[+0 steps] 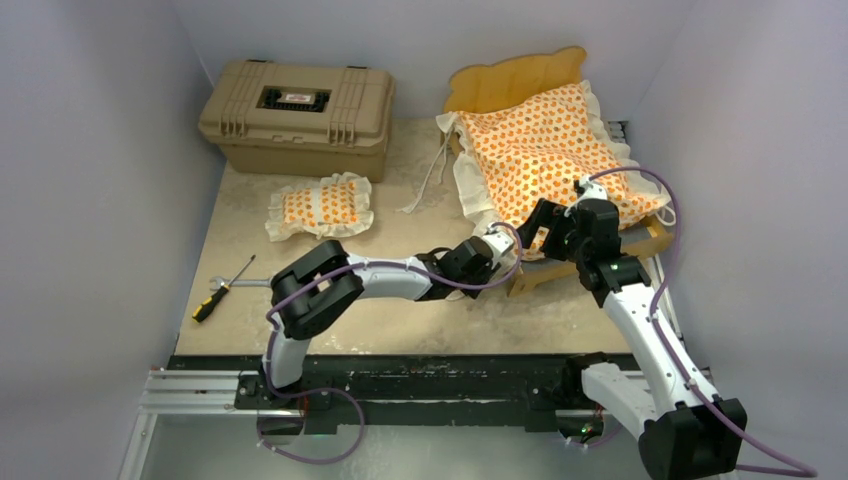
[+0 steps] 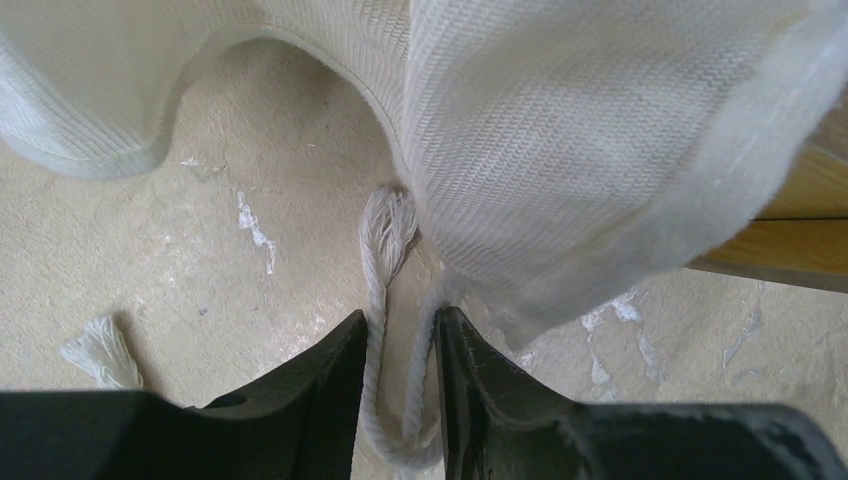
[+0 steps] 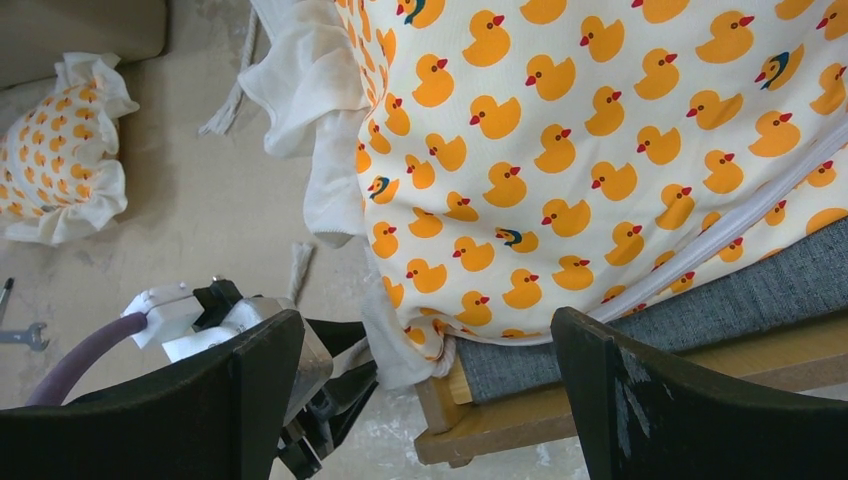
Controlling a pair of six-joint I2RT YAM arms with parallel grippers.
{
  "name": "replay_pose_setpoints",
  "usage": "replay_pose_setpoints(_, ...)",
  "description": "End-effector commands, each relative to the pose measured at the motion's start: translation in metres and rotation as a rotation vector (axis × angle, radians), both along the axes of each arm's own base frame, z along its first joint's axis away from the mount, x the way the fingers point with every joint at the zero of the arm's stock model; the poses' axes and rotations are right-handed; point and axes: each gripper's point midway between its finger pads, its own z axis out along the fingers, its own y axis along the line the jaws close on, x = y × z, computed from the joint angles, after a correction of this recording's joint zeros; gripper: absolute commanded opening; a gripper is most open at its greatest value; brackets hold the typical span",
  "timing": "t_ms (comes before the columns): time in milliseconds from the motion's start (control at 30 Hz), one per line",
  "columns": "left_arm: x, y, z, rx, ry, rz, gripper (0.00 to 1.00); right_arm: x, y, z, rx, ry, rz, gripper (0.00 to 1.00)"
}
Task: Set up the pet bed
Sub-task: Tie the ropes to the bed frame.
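Note:
The pet bed's wooden frame (image 1: pixel 520 80) stands at the back right, with the duck-print mattress (image 1: pixel 545 150) lying askew on it. One mattress corner hangs over the frame's left side. The matching pillow (image 1: pixel 320 207) lies on the table to the left. My left gripper (image 1: pixel 503 243) is low at the bed's near-left corner. Its jaws (image 2: pixel 400 320) stand narrowly open around a loop of white tie cord (image 2: pixel 378 300), under the white ruffle (image 2: pixel 560 150). My right gripper (image 1: pixel 550 222) hovers wide open over that same corner (image 3: pixel 428 320), holding nothing.
A tan hard case (image 1: pixel 295 115) sits at the back left. A screwdriver (image 1: pixel 222 292) and a small wrench (image 1: pixel 240 284) lie near the table's left front edge. More loose tie cords (image 1: pixel 430 170) trail from the mattress onto the table. Walls enclose three sides.

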Motion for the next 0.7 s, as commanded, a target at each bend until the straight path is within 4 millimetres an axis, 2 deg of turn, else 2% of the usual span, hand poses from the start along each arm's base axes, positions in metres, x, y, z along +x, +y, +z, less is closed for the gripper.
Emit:
replay_pose_setpoints(0, 0.006, -0.008, 0.021, -0.051, -0.009, -0.009, 0.30, 0.001, 0.006, 0.005, 0.017, -0.027, 0.026, 0.99)
replay_pose_setpoints(167, 0.007, -0.007, 0.020, -0.060, 0.016, -0.020, 0.26, 0.004, 0.005, 0.010, -0.004, -0.056, 0.042, 0.99)
replay_pose_setpoints(300, 0.004, -0.005, 0.018, -0.072, 0.043, -0.048, 0.24, 0.000, 0.016, 0.020, 0.022, -0.080, 0.112, 0.96)
replay_pose_setpoints(500, 0.000, -0.006, 0.021, -0.160, 0.114, -0.112, 0.22, -0.019, 0.034, 0.023, 0.079, -0.063, 0.218, 0.84)
replay_pose_setpoints(667, -0.001, -0.010, 0.033, -0.252, 0.130, -0.174, 0.20, -0.034, 0.050, 0.017, 0.119, -0.019, 0.279, 0.76)
